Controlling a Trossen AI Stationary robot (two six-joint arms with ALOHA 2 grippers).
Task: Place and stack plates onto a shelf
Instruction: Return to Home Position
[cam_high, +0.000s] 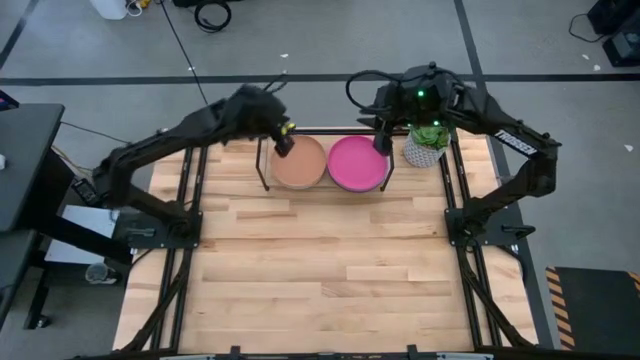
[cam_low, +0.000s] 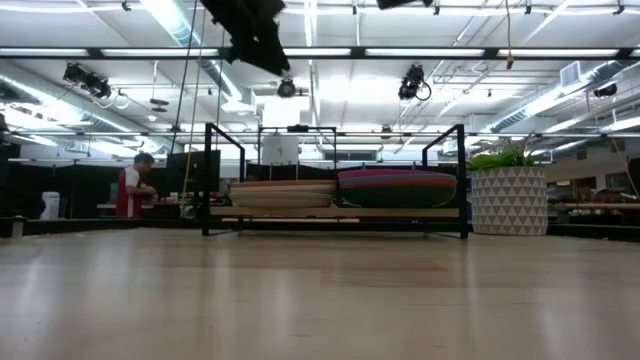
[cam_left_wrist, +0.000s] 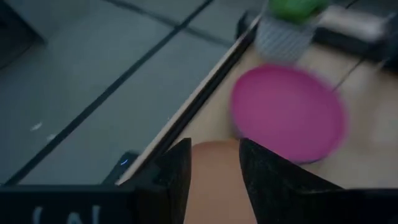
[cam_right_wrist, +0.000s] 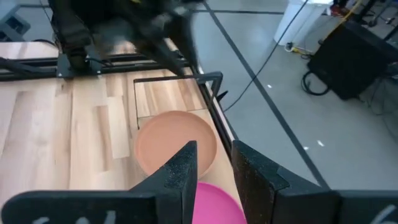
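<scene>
The black rod shelf (cam_high: 266, 170) stands at the table's far edge and holds two stacks of plates. An orange plate (cam_high: 298, 165) tops the left stack and a magenta plate (cam_high: 357, 165) tops the right one. The plates beneath show only as edges in the low view, as a left stack (cam_low: 283, 193) and a right stack (cam_low: 397, 187). My left gripper (cam_high: 283, 144) hangs open above the orange plate's far left rim (cam_left_wrist: 214, 186). My right gripper (cam_high: 381, 143) hangs open above the magenta plate's far right rim (cam_right_wrist: 214, 202). Both are well clear of the stacks.
A potted green plant in a white patterned pot (cam_high: 425, 146) stands just right of the shelf, close to my right gripper. The bare wooden table (cam_high: 320, 260) stretches from the shelf to the near edge. A person (cam_low: 131, 187) sits in the room far behind.
</scene>
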